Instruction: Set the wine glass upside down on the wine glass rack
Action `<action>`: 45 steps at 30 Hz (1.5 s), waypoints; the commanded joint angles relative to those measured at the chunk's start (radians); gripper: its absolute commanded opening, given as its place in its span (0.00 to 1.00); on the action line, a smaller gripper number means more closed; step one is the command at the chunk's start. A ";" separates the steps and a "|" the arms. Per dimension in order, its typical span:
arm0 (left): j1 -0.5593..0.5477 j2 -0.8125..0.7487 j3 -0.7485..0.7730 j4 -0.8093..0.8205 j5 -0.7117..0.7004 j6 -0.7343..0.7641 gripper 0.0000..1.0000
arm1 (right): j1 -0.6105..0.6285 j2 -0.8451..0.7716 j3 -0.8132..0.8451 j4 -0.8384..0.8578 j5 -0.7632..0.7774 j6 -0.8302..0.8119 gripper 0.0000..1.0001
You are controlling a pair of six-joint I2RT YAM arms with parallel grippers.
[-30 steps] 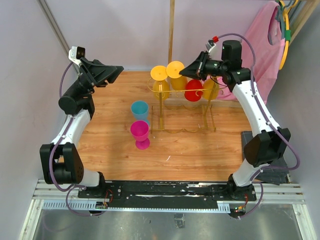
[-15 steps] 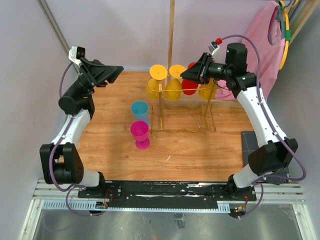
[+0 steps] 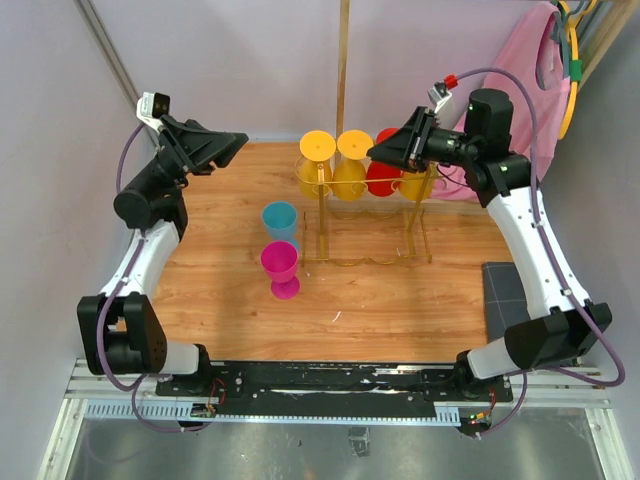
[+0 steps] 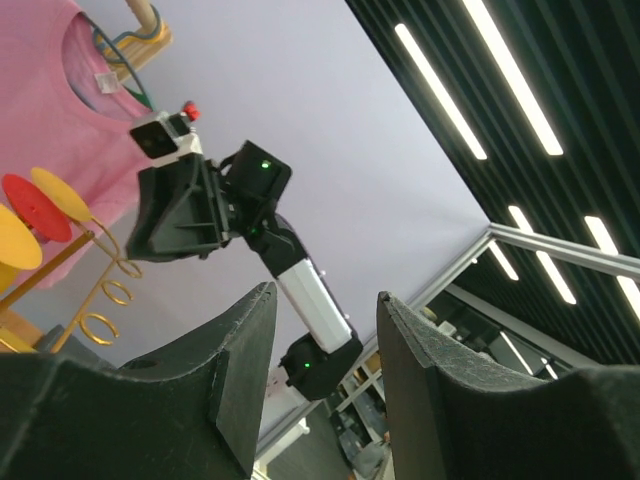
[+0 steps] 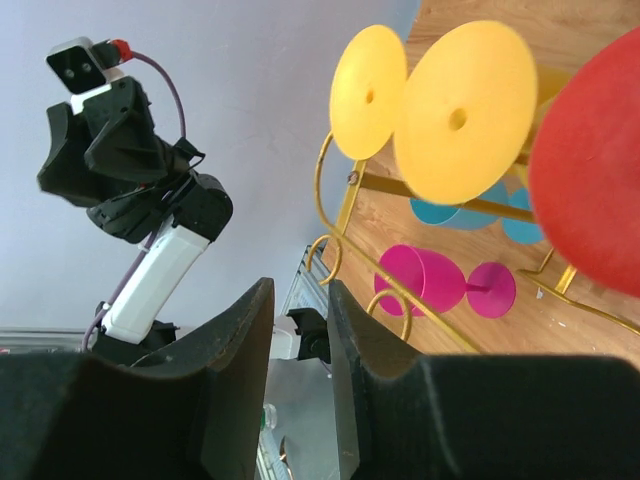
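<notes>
The gold wire wine glass rack [image 3: 366, 232] stands at the back of the wooden table. A red wine glass [image 3: 385, 177] hangs upside down in it, between yellow glasses [image 3: 349, 163] hanging the same way. My right gripper [image 3: 378, 151] hovers just above and in front of the red glass, open, with nothing between its fingers. In the right wrist view the red base [image 5: 590, 170] sits at the right edge, apart from the gripper [image 5: 300, 300]. My left gripper [image 3: 232, 147] is raised at the back left, open and empty; the left wrist view shows the gripper [image 4: 325, 300] facing the ceiling.
A blue glass [image 3: 280, 219] and a magenta glass [image 3: 280, 266] stand upright on the table left of the rack. A tall wooden pole [image 3: 343, 60] rises behind the rack. A pink garment [image 3: 515, 90] hangs at the back right.
My right gripper has opened and let go of the red glass, which now hangs in the rack. The right arm has drawn back to the right. The left arm has not moved.
</notes>
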 commanded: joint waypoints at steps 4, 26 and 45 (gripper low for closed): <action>0.010 -0.111 0.020 -0.503 0.104 0.406 0.49 | 0.014 -0.131 -0.013 -0.041 0.029 -0.067 0.33; -0.247 -0.079 0.190 -2.101 -0.785 1.700 0.49 | 0.003 -0.315 -0.176 -0.041 0.078 -0.158 0.39; -0.405 0.059 0.240 -2.121 -0.952 1.701 0.48 | -0.006 -0.303 -0.168 -0.041 0.077 -0.169 0.39</action>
